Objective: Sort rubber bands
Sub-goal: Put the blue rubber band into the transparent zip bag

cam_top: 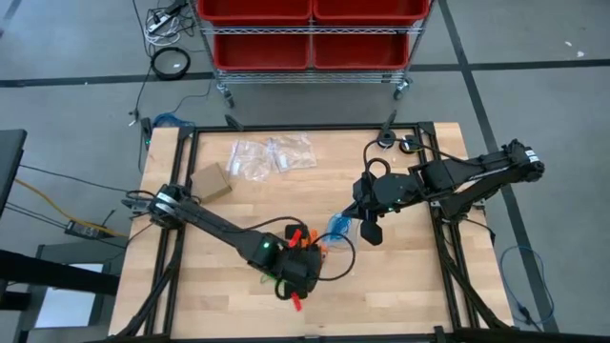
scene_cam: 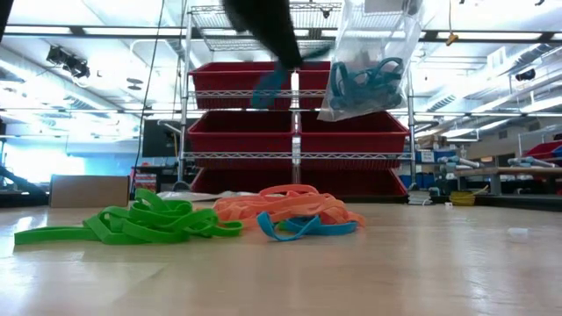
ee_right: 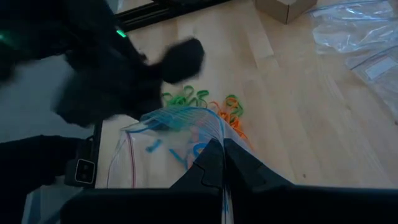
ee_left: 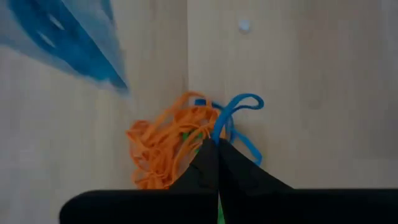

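The rubber bands lie in loose heaps on the wooden table: green [scene_cam: 132, 224], orange [scene_cam: 285, 209] and a few blue [scene_cam: 303, 226]. My left gripper [ee_left: 217, 142] hovers shut above the orange heap [ee_left: 165, 146] with a blue band [ee_left: 239, 107]; the low view shows it as a dark blur [scene_cam: 263, 35]. Beside it, toward the table's right, my right gripper [ee_right: 222, 144] is shut on a clear bag [ee_right: 168, 143] with blue bands inside. From above, the left gripper [cam_top: 297, 274] and right gripper [cam_top: 365, 221] flank that bag [cam_top: 339, 227]. My left gripper pinches a strand of the blue band [ee_left: 222, 132] between its two fingertips, coming steeply from above. The band's loop sticks out past the fingertips and hangs clear above the heaps [scene_cam: 268, 88]. My right gripper pinches the clear bag at its upper edge [ee_right: 214, 135] between both fingers, slanting down from the table's right side. The bag hangs below the fingers, clear of the table [scene_cam: 369, 70], with blue bands gathered inside.
Empty clear bags [cam_top: 272, 155] and a small cardboard box [cam_top: 212, 181] lie toward the table's far edge. A wire rack with red bins [cam_top: 310, 29] stands beyond the table. Black frame rails run along the table's sides [cam_top: 181, 191].
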Action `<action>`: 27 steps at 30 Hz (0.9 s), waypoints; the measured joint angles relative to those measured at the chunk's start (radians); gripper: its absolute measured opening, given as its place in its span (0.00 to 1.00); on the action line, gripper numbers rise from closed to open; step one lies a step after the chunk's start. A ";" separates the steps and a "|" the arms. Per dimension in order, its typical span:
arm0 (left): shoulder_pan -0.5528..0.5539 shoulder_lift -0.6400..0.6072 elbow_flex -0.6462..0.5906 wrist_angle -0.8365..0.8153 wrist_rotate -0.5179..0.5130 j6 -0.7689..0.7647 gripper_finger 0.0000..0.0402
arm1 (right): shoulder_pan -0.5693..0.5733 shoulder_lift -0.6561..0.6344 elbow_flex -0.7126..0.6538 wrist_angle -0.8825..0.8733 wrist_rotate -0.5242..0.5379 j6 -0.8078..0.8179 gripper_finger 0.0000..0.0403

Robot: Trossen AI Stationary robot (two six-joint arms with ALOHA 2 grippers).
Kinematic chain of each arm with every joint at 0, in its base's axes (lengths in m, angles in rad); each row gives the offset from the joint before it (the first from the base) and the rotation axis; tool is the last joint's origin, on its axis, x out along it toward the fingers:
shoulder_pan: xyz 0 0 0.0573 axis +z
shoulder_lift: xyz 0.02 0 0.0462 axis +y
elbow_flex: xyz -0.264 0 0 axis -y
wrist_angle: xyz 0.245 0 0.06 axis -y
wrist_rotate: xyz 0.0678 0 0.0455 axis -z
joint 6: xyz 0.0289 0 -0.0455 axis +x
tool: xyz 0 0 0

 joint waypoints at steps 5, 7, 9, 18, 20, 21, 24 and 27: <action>-0.044 0.000 0.175 -0.057 -0.091 0.013 0.00 | 0.000 0.015 0.000 0.002 0.000 0.018 0.00; -0.061 0.000 0.240 -0.059 -0.133 0.039 0.00 | 0.000 0.039 0.000 0.005 -0.001 0.026 0.00; -0.075 -0.001 0.294 -0.049 -0.190 0.070 0.00 | 0.000 0.069 0.000 0.005 -0.013 0.026 0.00; -0.063 0.001 0.323 0.048 -0.307 0.188 0.00 | -0.018 0.158 0.000 0.098 -0.080 0.019 0.00; -0.052 0.002 0.290 0.053 -0.310 0.190 0.00 | -0.025 0.160 0.000 0.140 -0.084 0.019 0.00; -0.045 0.003 0.271 0.053 -0.311 0.189 0.00 | -0.028 0.157 0.000 0.137 -0.090 0.019 0.00; -0.034 0.004 0.212 0.066 -0.312 0.183 0.00 | -0.034 0.146 0.000 0.160 -0.109 0.019 0.00; -0.026 0.004 0.177 0.063 -0.314 0.160 0.00 | -0.034 0.143 0.000 0.158 -0.117 0.019 0.00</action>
